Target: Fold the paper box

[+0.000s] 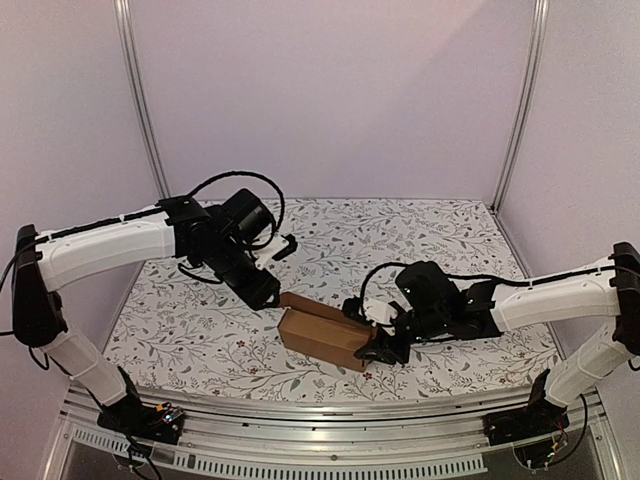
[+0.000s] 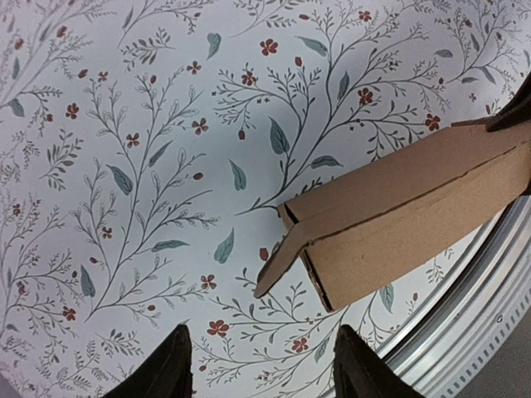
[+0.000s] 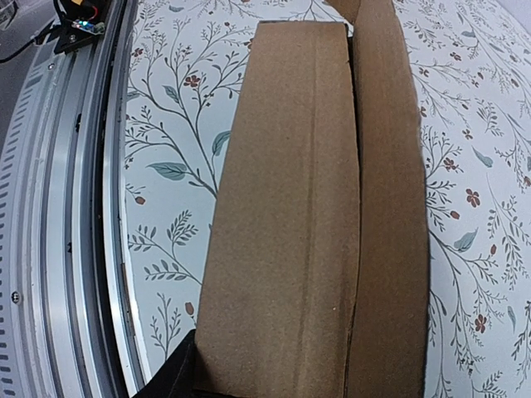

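Two arms flank one paper box (image 1: 322, 337) on the floral tablecloth (image 1: 450, 235), near its front aluminium rail (image 1: 330, 408). At left, the left gripper (image 1: 262, 295) hangs just beside the box's far end, fingers (image 2: 170, 369) spread and holding nothing, with one end flap (image 2: 278, 261) splayed outward. At right, the right gripper (image 1: 385, 345) clamps the box's other end, its bulk hiding that end from above.
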Motion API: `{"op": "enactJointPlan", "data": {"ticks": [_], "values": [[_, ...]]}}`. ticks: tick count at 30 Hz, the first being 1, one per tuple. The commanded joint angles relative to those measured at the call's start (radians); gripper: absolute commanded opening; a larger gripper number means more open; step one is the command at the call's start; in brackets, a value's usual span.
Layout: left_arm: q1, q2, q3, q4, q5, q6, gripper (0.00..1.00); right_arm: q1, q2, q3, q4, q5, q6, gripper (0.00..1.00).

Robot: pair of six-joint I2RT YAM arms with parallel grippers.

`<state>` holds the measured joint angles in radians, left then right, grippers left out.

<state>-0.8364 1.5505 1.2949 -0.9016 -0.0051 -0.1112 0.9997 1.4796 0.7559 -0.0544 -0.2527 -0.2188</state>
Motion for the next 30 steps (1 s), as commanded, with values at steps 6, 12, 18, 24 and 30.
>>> {"op": "enactJointPlan", "data": {"ticks": [6, 12, 18, 24, 30], "values": [[0.017, 0.081, 0.039, 0.029, 0.068, 0.150, 0.49, 0.002, -0.043, -0.018, -0.059, 0.026, 0.002, 0.17], [0.017, 0.113, 0.064, 0.051, 0.054, 0.155, 0.39, 0.006, -0.044, -0.021, -0.059, 0.028, 0.008, 0.16], [0.017, 0.146, 0.094, 0.054, 0.074, 0.172, 0.31, 0.008, -0.044, -0.021, -0.059, 0.029, 0.009, 0.16], [0.017, 0.168, 0.100, 0.048, 0.073, 0.186, 0.24, 0.008, -0.044, -0.020, -0.059, 0.028, 0.007, 0.16], [0.018, 0.191, 0.104, 0.032, 0.067, 0.194, 0.15, 0.008, -0.039, -0.017, -0.058, 0.027, 0.007, 0.17]]}}
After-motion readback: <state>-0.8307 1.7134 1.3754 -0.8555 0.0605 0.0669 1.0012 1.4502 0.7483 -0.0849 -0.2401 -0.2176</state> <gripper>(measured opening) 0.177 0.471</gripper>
